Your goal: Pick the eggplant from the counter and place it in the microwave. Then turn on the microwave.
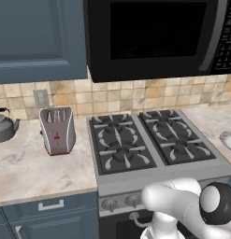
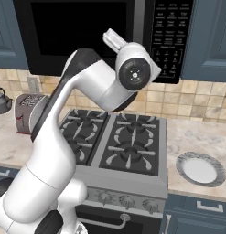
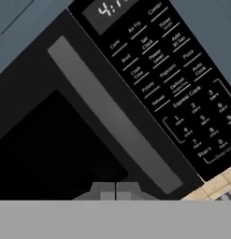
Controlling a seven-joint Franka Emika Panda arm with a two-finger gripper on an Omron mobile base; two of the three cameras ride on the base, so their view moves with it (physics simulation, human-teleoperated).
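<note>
The black microwave [image 1: 154, 37] hangs above the stove with its dark window door closed. In the hand view its long grey handle [image 3: 112, 116] runs diagonally, and the keypad [image 3: 182, 93] lies to the upper right. My gripper [image 3: 115, 190] is shut, fingertips pressed together with nothing between them, close in front of the door near the lower end of the handle. In the right base view the gripper [image 2: 110, 36] is raised against the microwave [image 2: 87, 32], just left of the handle [image 2: 139, 18]. The eggplant is out of view. The beige counter [image 1: 32, 168] flanks the stove.
A grey gas stove [image 1: 149, 140] sits below the microwave. A silver toaster [image 1: 57, 130] and a kettle [image 1: 3, 125] stand on the left counter. A white plate [image 2: 200, 169] lies on the right counter [image 2: 192, 132]. Blue wall cabinets [image 1: 37, 37] flank the microwave.
</note>
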